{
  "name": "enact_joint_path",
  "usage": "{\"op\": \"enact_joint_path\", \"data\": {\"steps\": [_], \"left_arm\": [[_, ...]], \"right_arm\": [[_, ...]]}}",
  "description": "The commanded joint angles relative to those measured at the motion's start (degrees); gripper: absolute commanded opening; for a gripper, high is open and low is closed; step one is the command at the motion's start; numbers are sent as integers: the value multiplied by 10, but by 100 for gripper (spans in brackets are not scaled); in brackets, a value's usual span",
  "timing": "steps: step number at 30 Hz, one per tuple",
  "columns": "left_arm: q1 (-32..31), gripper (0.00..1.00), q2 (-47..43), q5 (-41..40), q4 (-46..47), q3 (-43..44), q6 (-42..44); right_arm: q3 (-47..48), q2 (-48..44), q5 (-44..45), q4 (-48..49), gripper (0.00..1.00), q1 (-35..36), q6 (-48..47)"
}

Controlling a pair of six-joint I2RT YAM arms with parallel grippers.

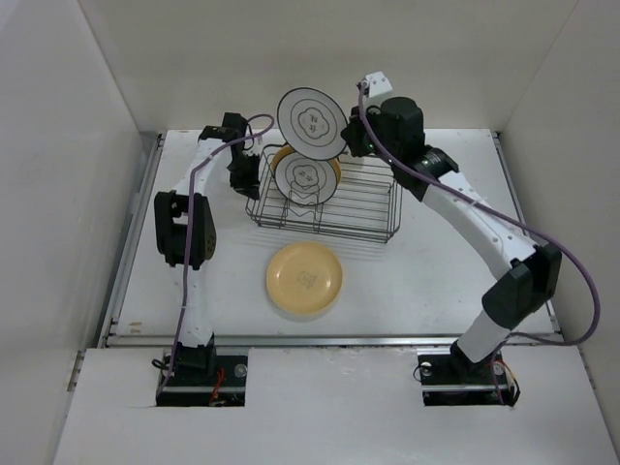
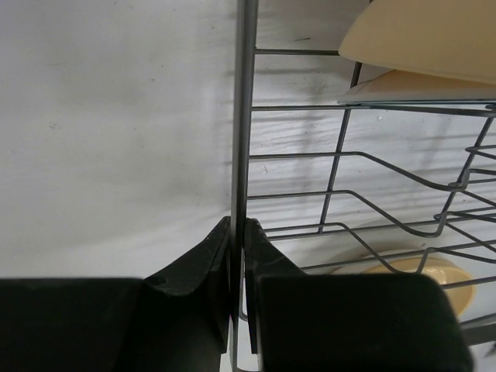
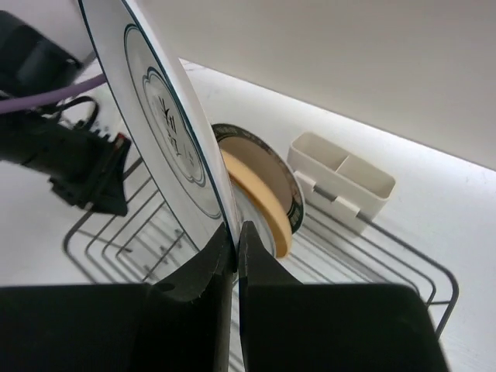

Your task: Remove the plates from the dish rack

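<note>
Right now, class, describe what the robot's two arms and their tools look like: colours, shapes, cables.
The left arm and right arm are alike: white tubular links joined by chunky black joint housings. A purple cable runs along each. The left tool and right tool each have two black, tapered fingers. No markings are legible.

Wire dish rack [image 1: 360,205], partly unloaded.
Dark-rimmed plate [image 1: 310,121] is raised on edge at the rack's 12 o'clock; three racked plates [image 1: 308,179] are stood upright; yellow plate [image 1: 304,279] is laid flat at 6 o'clock.
</note>
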Motion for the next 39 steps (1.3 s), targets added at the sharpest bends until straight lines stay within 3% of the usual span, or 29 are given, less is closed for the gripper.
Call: {"op": "enact_joint_path", "data": {"steps": [1,3,7,11,15,23,29,36,39], "left_arm": [[14,0,-13,24,-27,0,-58],[22,0,-21,43,-22,-6,-79],[41,0,-43,55,8,-20,-137],[41,0,-49,67,32,-20,-181],[41,0,-49,87,45,-27,-203],[36,0,-18,47,18,18,-132],[36,0,-18,42,12,23,-109],[31,0,-13,42,-13,36,-80],[25,3,-7,23,-20,43,-48]], "right_arm": [[-23,-46,-37,-29,0,-1,35],[-60,-78,-71,-59,0,-14,70],[-247,-202,-191,-94,0,-67,129],[-380,-318,-232,-151,0,-106,196],[-470,-435,-214,-201,0,-139,287],[-582,-461,-124,-258,0,-182,423],[-602,-421,-89,-242,0,-230,448],[-626,-330,-112,-214,46,-236,448],[-626,-309,-106,-214,48,-236,448]]}}
